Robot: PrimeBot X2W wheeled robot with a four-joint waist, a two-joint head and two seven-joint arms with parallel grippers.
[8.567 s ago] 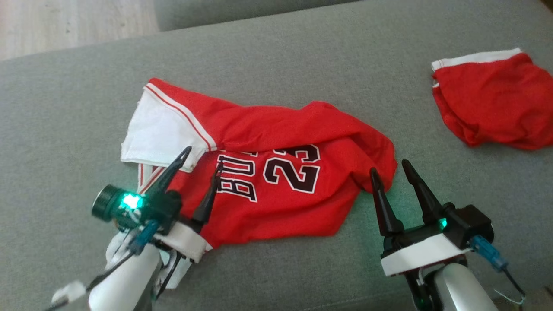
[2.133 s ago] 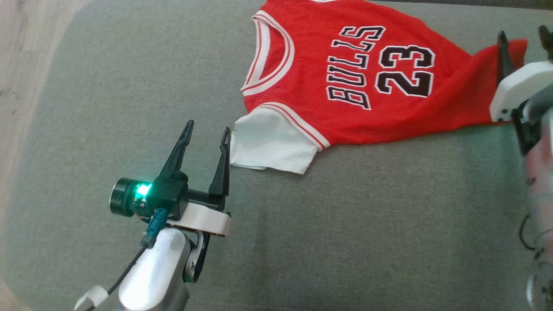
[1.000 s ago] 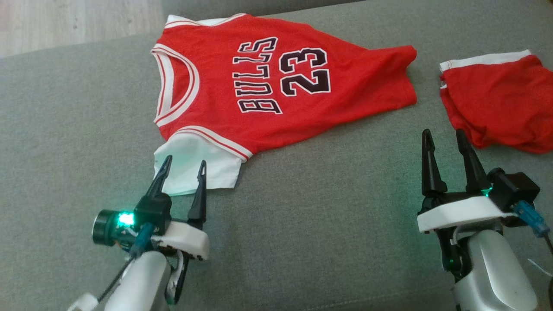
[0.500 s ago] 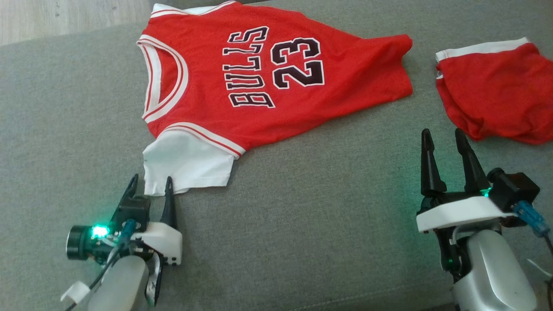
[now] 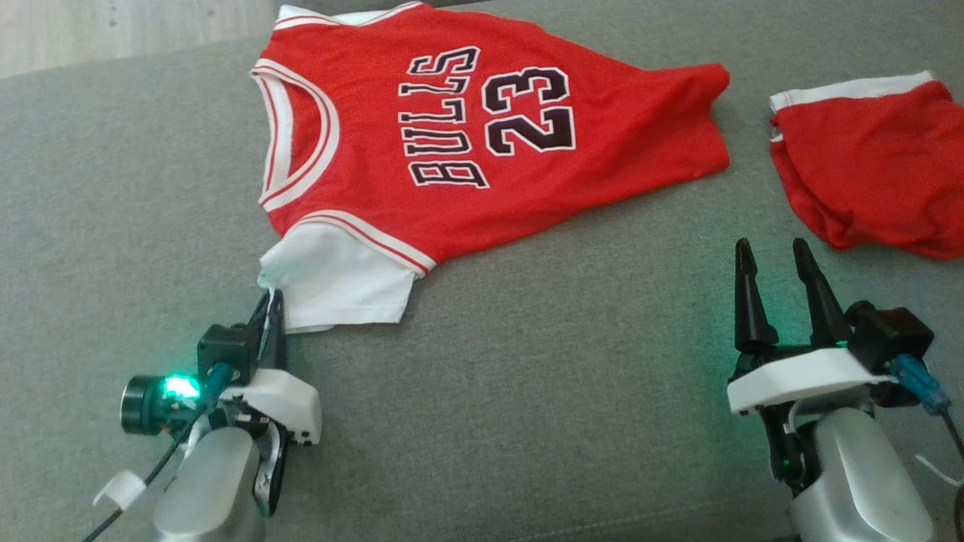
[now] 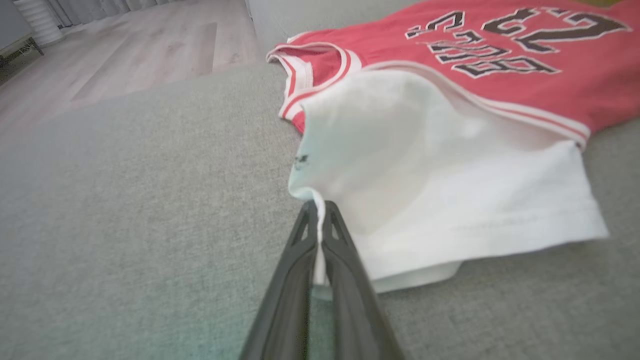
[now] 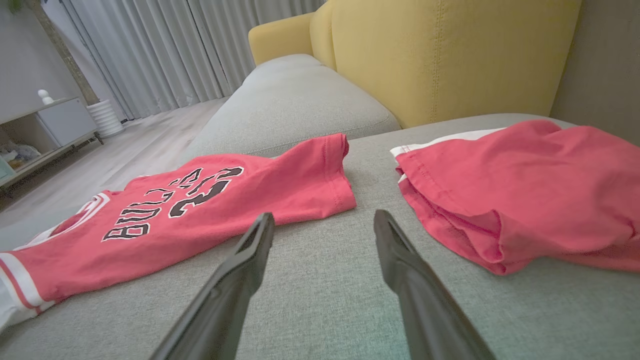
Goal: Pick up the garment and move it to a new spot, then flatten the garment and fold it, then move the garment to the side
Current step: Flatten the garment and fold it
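The garment [image 5: 482, 143] is a red jersey with white sleeves and black "BULLS 23" lettering, spread face up on the grey sofa cushion [image 5: 527, 391]. Its near white sleeve [image 5: 339, 282] points toward me. My left gripper [image 5: 269, 302] is shut on the corner of that sleeve's hem; in the left wrist view the white hem [image 6: 316, 235] is pinched between the two dark fingers and lifted a little. My right gripper [image 5: 770, 252] stands open over bare cushion, below the jersey's lower hem [image 7: 335, 170] and apart from it.
A second red garment with a white band [image 5: 866, 165] lies crumpled at the right of the cushion, just beyond my right gripper. Wooden floor [image 5: 113, 30] lies past the cushion's far left edge. A yellow sofa back [image 7: 440, 55] rises behind.
My left gripper has shut on the corner of the white sleeve, which now puckers upward. The right gripper has moved a short way, still open.
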